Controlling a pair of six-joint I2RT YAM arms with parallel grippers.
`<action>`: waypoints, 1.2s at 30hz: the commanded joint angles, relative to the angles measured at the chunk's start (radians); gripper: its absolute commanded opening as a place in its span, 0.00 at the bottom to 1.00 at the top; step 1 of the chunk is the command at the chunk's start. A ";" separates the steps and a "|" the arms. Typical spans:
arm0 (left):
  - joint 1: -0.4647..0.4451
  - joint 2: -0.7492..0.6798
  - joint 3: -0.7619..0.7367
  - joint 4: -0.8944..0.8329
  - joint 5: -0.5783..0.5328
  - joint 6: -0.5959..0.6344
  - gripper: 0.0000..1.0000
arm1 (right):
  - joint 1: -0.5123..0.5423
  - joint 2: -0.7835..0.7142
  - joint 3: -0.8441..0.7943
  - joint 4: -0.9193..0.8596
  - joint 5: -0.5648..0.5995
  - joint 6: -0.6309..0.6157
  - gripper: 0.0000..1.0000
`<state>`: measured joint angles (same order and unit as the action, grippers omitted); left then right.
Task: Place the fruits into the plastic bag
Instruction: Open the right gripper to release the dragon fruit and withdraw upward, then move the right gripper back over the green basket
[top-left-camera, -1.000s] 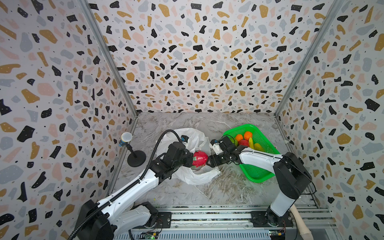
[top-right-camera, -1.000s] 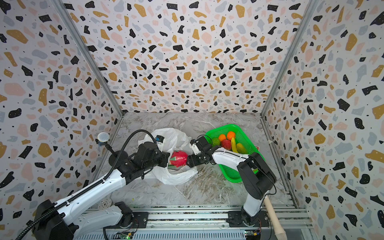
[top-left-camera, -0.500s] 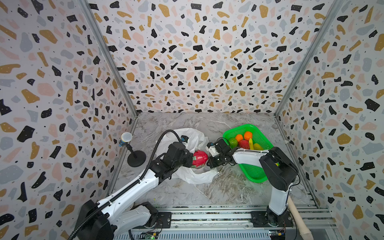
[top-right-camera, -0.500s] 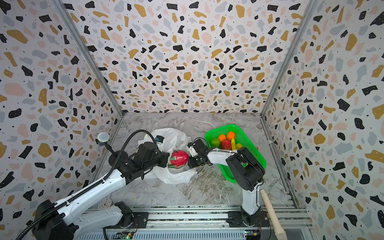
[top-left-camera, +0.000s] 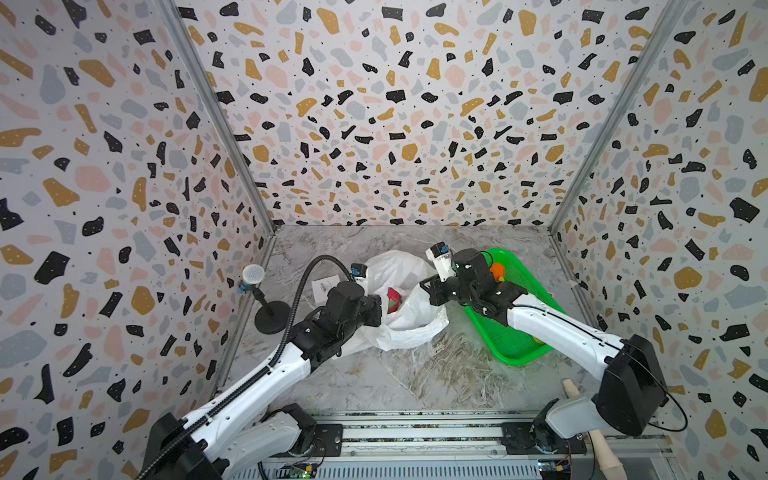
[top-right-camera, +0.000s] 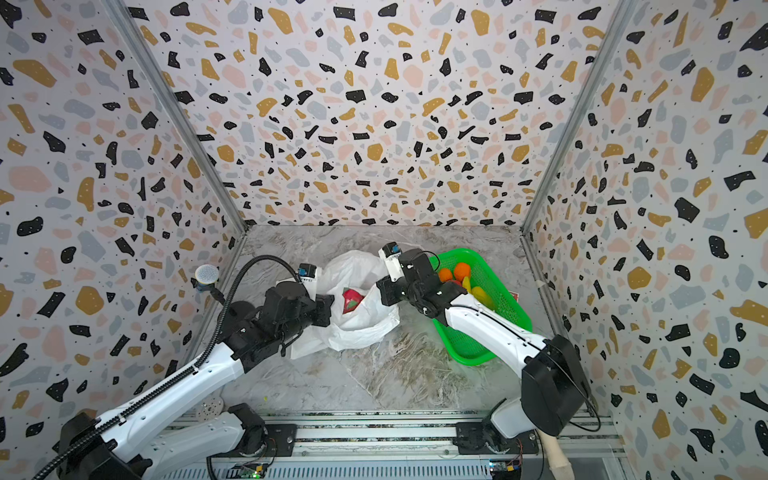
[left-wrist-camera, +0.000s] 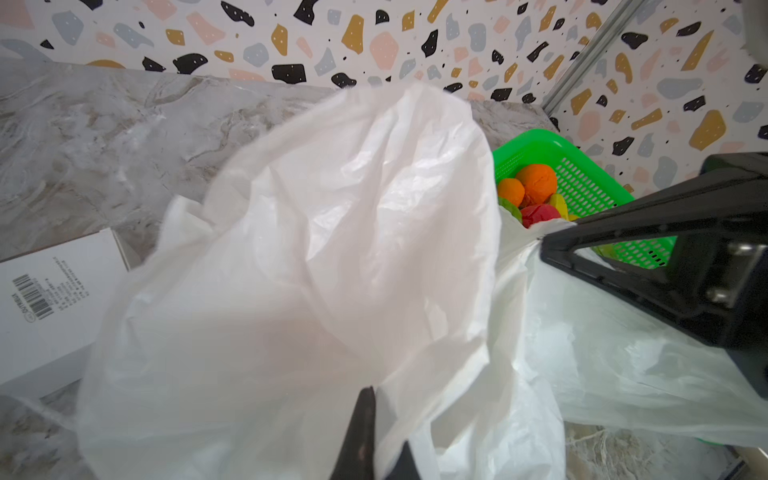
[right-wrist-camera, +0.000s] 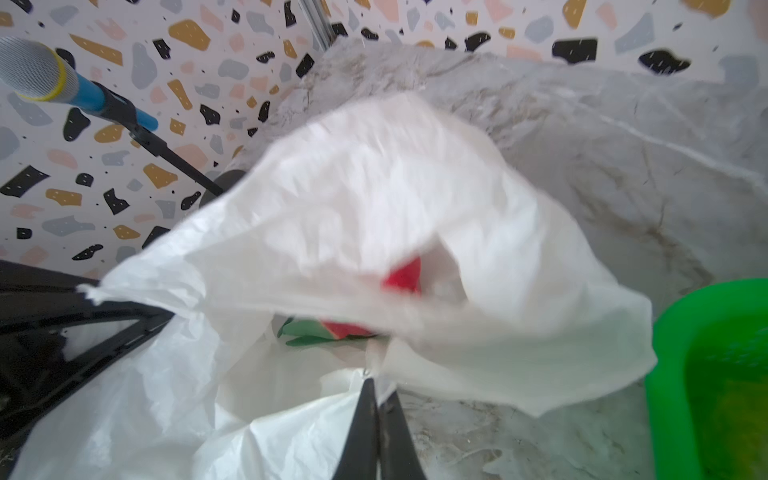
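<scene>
White crinkly plastic bag (top-left-camera: 405, 324) on counter (top-left-camera: 415, 374), mouth stretched sideways between my arms. My left gripper (left-wrist-camera: 371, 399) pinched tight on one rim, right gripper (right-wrist-camera: 376, 388) pinched tight on opposite rim. Inside: dragon fruit (top-left-camera: 393, 300). Other fruits (top-right-camera: 461, 272) in green tray (top-left-camera: 515, 351), just behind right gripper; I judge right arm nearer. On white box (left-wrist-camera: 54, 299): barcode, print unreadable.

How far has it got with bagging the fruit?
Done: the dragon fruit lies inside the bag. In hand: the left claw and right claw each pinch the bag's rim, spreading its mouth. Left: the oranges and other fruits sit in the green tray, not yet moved.
</scene>
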<state>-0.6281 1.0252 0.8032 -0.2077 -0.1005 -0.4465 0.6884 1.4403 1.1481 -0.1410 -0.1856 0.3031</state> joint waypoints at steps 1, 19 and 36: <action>0.008 -0.010 0.040 0.059 -0.022 -0.012 0.00 | -0.002 -0.051 0.038 -0.064 0.097 -0.040 0.00; 0.027 -0.008 0.152 0.107 -0.092 -0.067 0.00 | -0.031 -0.242 -0.169 -0.197 0.461 0.190 0.00; 0.028 0.080 0.024 0.201 0.010 -0.094 0.00 | -0.256 -0.308 -0.443 -0.187 0.283 0.429 0.48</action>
<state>-0.6056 1.1103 0.8433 -0.0723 -0.1154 -0.5430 0.4416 1.1656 0.7128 -0.3305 0.1188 0.7002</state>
